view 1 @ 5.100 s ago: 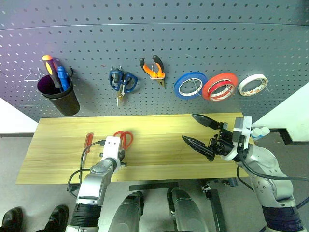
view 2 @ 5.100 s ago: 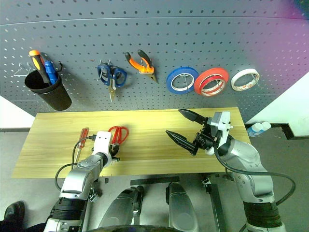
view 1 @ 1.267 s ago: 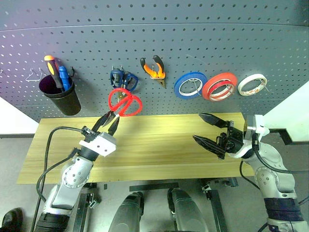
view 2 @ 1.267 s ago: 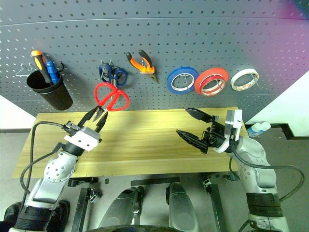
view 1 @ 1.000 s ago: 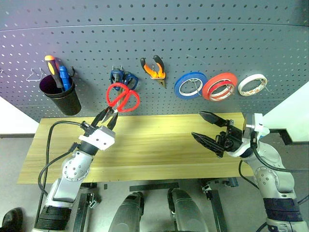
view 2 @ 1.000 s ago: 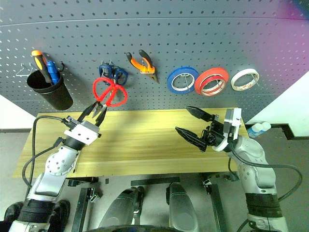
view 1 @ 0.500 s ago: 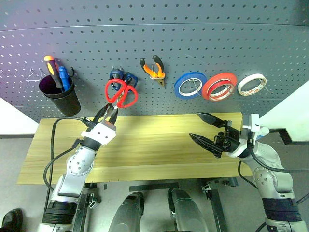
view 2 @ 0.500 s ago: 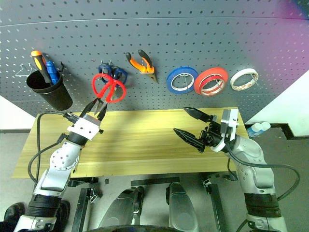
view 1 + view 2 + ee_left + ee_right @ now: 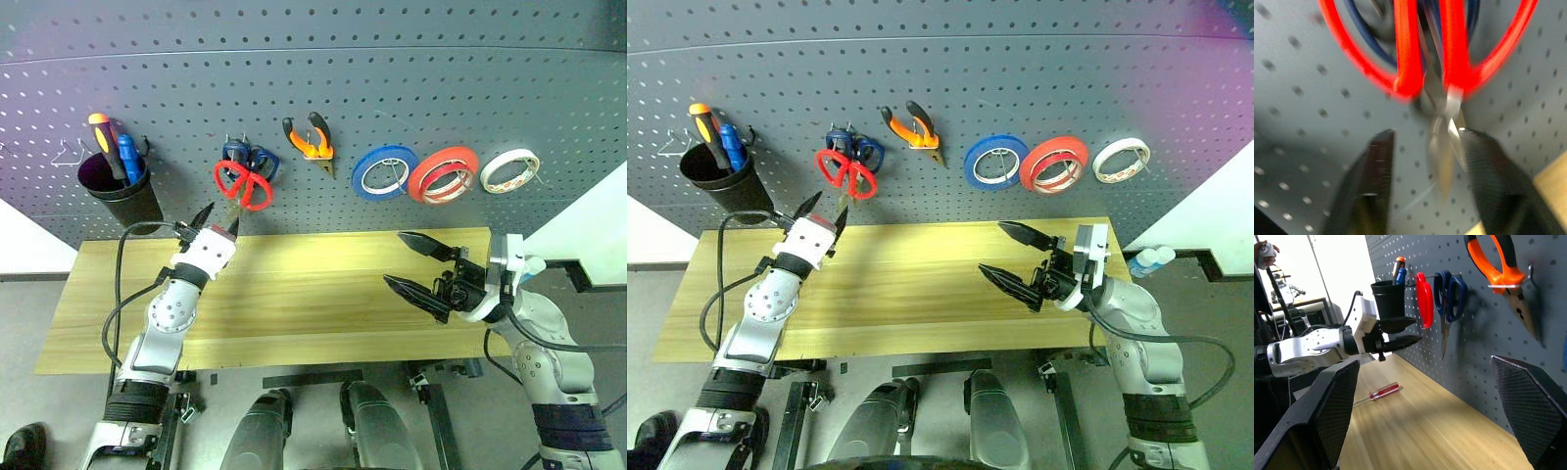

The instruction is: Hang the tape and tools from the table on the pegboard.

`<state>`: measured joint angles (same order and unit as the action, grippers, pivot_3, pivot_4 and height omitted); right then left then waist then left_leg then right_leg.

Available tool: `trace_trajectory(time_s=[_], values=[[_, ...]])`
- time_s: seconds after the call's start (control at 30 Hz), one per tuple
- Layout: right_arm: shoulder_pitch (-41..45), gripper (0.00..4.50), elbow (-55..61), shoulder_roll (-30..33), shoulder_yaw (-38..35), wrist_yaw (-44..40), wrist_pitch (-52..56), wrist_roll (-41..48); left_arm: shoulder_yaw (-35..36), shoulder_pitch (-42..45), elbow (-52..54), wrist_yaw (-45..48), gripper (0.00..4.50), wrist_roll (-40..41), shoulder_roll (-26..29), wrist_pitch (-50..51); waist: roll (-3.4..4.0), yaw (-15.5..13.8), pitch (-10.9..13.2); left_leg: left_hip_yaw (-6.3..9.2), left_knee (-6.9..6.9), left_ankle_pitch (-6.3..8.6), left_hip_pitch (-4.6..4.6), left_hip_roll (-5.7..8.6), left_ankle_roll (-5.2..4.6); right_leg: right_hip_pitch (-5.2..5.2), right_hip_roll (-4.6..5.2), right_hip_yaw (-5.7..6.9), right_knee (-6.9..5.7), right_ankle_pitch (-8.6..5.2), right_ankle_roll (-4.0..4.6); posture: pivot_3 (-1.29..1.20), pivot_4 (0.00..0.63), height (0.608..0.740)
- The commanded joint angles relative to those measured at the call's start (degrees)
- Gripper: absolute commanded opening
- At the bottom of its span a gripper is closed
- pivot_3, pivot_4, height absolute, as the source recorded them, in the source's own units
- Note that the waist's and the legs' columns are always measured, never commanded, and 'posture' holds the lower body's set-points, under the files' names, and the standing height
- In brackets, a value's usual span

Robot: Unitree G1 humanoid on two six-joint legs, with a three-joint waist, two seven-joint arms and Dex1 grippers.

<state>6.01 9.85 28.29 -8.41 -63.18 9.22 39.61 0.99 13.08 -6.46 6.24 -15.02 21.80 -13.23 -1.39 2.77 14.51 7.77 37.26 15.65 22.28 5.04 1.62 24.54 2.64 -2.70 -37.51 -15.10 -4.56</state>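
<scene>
Your left claw (image 9: 216, 217) sits just below the red-handled scissors (image 9: 242, 185), its fingers parted to either side of the steel blades; in the left wrist view the blades hang between the two fingers (image 9: 1371, 181) without either plainly pressing on them. The scissors hang on the pegboard (image 9: 323, 69), overlapping the blue-handled scissors (image 9: 237, 153) on the same hook. At 3 o'clock from them hang the pliers (image 9: 312, 140) with orange-and-black handles, then a blue roll (image 9: 385, 171), the red tape (image 9: 445, 173) and a white roll (image 9: 510, 170), in that order. At 9 o'clock from the scissors a black cup (image 9: 121, 192) on the board holds an orange and a blue screwdriver.

Your right claw (image 9: 416, 264) is spread wide and holds nothing, hovering over the surface (image 9: 323, 304) toward its right end. The red-handled screwdriver (image 9: 1377, 393) lies flat on the surface, seen in the right wrist view, below the left arm and well apart from both claws.
</scene>
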Motion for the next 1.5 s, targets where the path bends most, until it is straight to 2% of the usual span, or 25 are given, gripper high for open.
trace_trajectory(time_s=[0.03, 0.1, 0.13, 0.47, 0.7, 1.1, 1.33, 1.5], values=[[-0.04, 4.50, 1.02, 0.03, -0.99, -0.36, -0.76, 0.49, 0.13, -0.47, 0.85, 0.36, 3.78, 1.12, 0.00, -0.65, 0.00, -0.07, 0.00, 0.00, 0.00, 0.00, 0.00, 0.00, 0.00, 0.00, 0.00, 0.00, -0.01, 0.00, 0.00, -0.14, 0.219, 0.740], [-0.01, 4.50, 0.88, 0.03, -1.07, -0.43, -0.80, 0.50, -0.57, -1.32, 1.31, 0.74, 4.47, 0.71, 0.23, -1.36, 0.00, -0.10, 0.00, 0.00, 0.02, 0.00, 0.00, 0.00, 0.00, 0.00, 0.00, 0.00, -0.03, 0.00, 0.00, -0.14, 0.219, 0.740], [0.06, 4.50, 0.82, 0.01, -1.07, -0.47, -0.84, 0.50, -0.81, -1.84, 1.62, 0.87, 4.49, 0.47, 0.26, -1.27, 0.01, -0.06, -0.01, 0.00, 0.03, 0.00, 0.00, 0.00, 0.00, 0.00, 0.00, 0.00, -0.03, 0.00, 0.00, -0.14, 0.215, 0.740], [0.80, 4.50, 0.15, -0.11, -0.65, -1.44, -1.15, 0.29, -0.31, -10.50, 9.81, 2.05, 4.49, 0.44, 1.25, -0.35, 0.05, -0.14, -0.05, -0.01, 0.02, 0.00, -0.01, 0.00, 0.00, 0.00, 0.00, -0.03, -0.04, 0.00, 0.00, -0.13, 0.206, 0.740], [1.76, 4.50, 0.91, 1.09, 1.25, -5.42, 0.46, 0.89, 5.70, -16.89, 12.04, 1.19, 4.49, 5.28, -0.83, 10.26, 0.23, -0.18, -0.20, -0.03, 0.02, 0.00, -0.04, -0.01, 0.00, 0.00, 0.00, -0.05, -0.08, 0.00, 0.00, -0.11, 0.213, 0.740], [6.62, 4.50, 1.18, 1.07, 5.46, -9.91, 3.08, 0.94, 13.09, -11.85, 4.16, 0.56, 4.49, 11.59, -0.62, 23.93, 0.22, -0.26, -0.21, -0.01, 0.13, 0.00, -0.05, 0.00, 0.00, -0.04, 0.00, -0.03, -0.14, 0.01, 0.00, -0.09, 0.234, 0.740], [6.51, 4.50, -0.96, 0.33, 4.85, -8.83, 1.05, -0.84, 13.47, -13.14, 3.80, 0.85, 4.49, 12.71, -0.76, 27.16, 0.22, -0.23, -0.21, -0.02, 0.13, 0.01, -0.06, 0.00, -0.01, -0.04, 0.00, -0.05, -0.15, 0.01, 0.00, -0.09, 0.247, 0.740], [6.63, 4.50, -0.32, 0.06, 4.69, -7.32, 1.56, -0.86, 13.35, -10.83, -1.51, 0.28, 4.49, 14.22, -1.41, 33.78, 0.22, -0.25, -0.21, -0.02, 0.13, 0.01, -0.06, 0.00, -0.01, -0.04, 0.00, -0.05, -0.15, 0.01, 0.00, -0.09, 0.251, 0.740]])
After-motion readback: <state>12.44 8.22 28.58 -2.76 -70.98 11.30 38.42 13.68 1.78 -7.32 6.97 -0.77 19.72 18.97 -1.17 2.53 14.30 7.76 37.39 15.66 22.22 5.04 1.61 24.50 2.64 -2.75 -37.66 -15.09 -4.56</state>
